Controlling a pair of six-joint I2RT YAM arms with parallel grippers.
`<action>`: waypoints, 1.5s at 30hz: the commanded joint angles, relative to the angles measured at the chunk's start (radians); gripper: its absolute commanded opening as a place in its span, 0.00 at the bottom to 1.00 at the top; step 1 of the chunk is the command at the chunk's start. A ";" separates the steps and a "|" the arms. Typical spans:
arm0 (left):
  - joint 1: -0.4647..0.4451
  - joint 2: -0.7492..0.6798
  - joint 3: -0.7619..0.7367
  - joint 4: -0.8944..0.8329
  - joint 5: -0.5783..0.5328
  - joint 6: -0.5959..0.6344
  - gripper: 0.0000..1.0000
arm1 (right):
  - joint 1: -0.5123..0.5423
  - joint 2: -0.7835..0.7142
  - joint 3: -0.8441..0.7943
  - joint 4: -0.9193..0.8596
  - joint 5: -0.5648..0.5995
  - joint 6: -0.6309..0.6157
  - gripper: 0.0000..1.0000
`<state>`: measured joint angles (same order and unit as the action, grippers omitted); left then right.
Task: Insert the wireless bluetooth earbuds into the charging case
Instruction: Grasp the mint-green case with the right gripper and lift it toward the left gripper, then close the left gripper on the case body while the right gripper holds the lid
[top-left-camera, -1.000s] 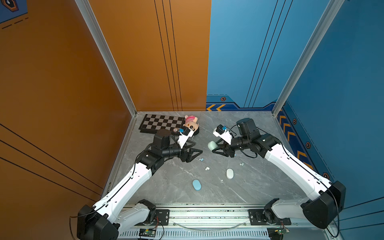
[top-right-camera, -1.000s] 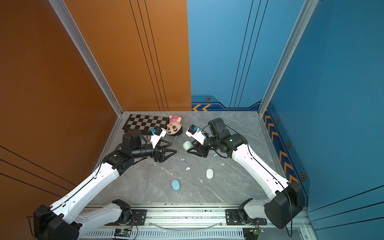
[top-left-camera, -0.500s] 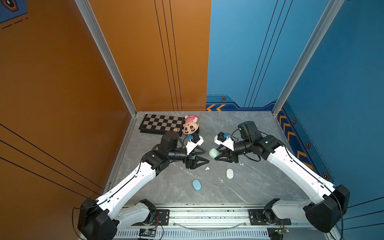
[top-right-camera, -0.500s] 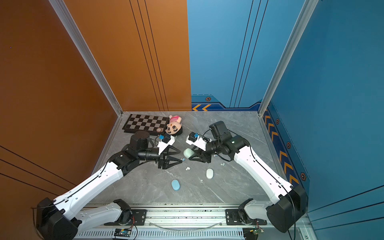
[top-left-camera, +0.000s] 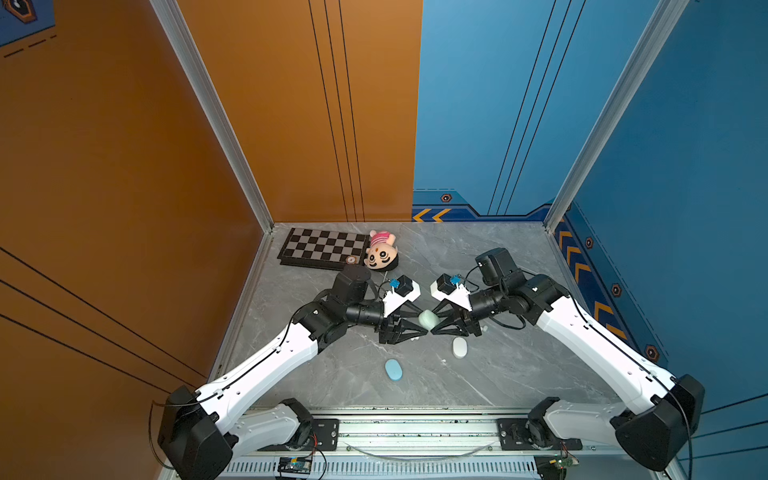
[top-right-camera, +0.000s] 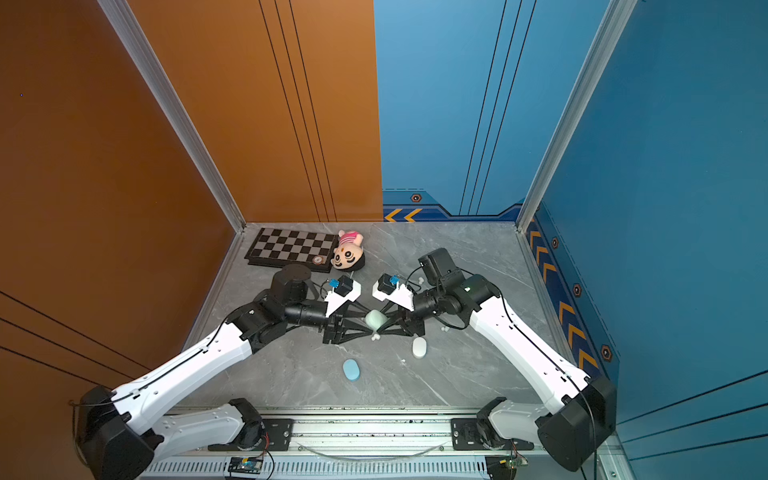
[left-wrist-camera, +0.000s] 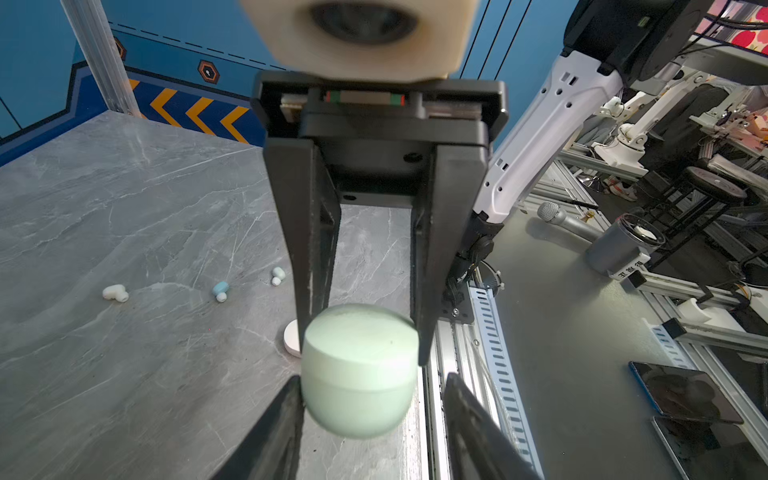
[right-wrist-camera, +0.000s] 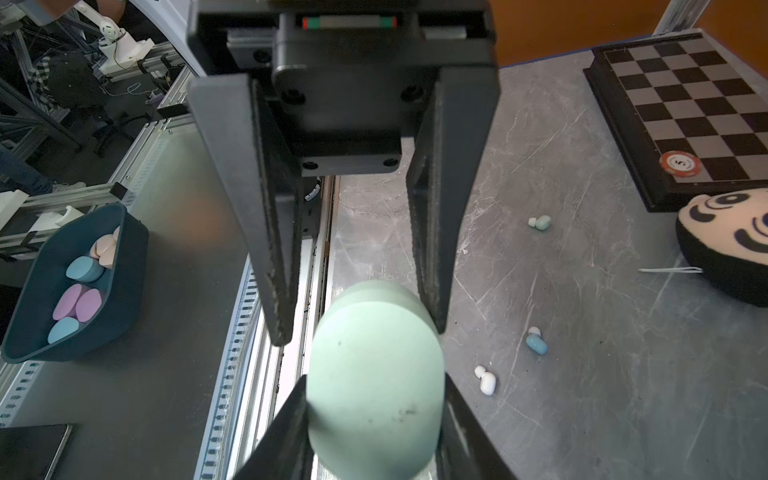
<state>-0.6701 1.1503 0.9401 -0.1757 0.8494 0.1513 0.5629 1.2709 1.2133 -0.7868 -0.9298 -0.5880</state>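
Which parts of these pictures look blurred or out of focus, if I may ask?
Left wrist view: the cream camera housing at the frame edge is heavily blurred, and the near fingers of the left gripper are soft. Right wrist view: the near fingers of the right gripper are soft, the mint case fairly crisp. Both top views are sharp.

right jaws are clamped, left jaws parted, tips facing.

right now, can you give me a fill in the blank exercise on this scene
The right gripper is shut on the mint case, whose lid is ___.
___ other cases lie on the table: the white case and the blue case.
The poker chip rests on the ___.
Missing: closed; two; chessboard.
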 joint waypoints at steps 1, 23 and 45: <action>-0.019 0.003 0.025 -0.004 0.021 0.033 0.52 | 0.006 -0.025 -0.014 -0.024 -0.043 -0.019 0.17; -0.043 0.009 0.031 -0.046 0.009 0.049 0.52 | 0.019 0.003 0.017 -0.020 -0.020 -0.013 0.13; -0.078 0.028 0.058 -0.068 -0.020 0.073 0.00 | 0.016 -0.045 -0.015 0.058 0.092 0.073 0.41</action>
<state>-0.7242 1.1736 0.9722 -0.2367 0.8055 0.2035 0.5888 1.2522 1.2098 -0.8261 -0.9031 -0.5835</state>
